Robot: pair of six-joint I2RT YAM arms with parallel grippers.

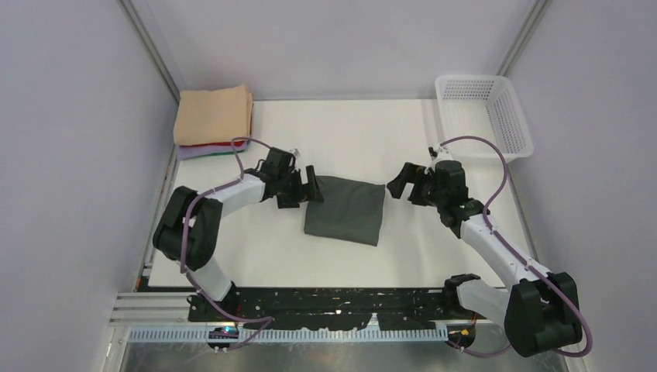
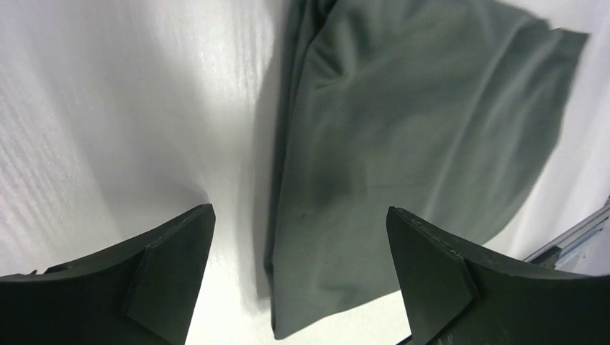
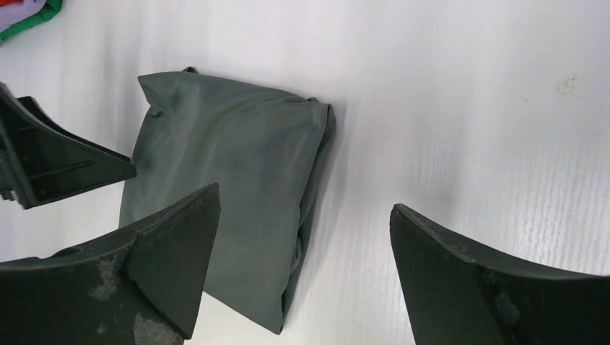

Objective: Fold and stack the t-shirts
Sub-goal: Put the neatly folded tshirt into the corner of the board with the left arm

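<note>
A dark charcoal-grey t-shirt (image 1: 346, 209) lies folded into a small rectangle in the middle of the table, also seen in the left wrist view (image 2: 403, 144) and the right wrist view (image 3: 223, 180). My left gripper (image 1: 304, 187) hovers open at its left edge, its jaws spread on either side of the cloth edge with nothing between them. On the other side my right gripper (image 1: 404, 184) stands open just off the shirt's right edge, holding nothing. A pile of folded t-shirts (image 1: 212, 116), peach-tan on top with red and lavender edges below, sits at the back left corner.
A white mesh basket (image 1: 486, 112) stands at the back right, seemingly with nothing in it. Grey walls close in the table on the left, right and back. The arm bases and a black rail (image 1: 325, 302) run along the near edge.
</note>
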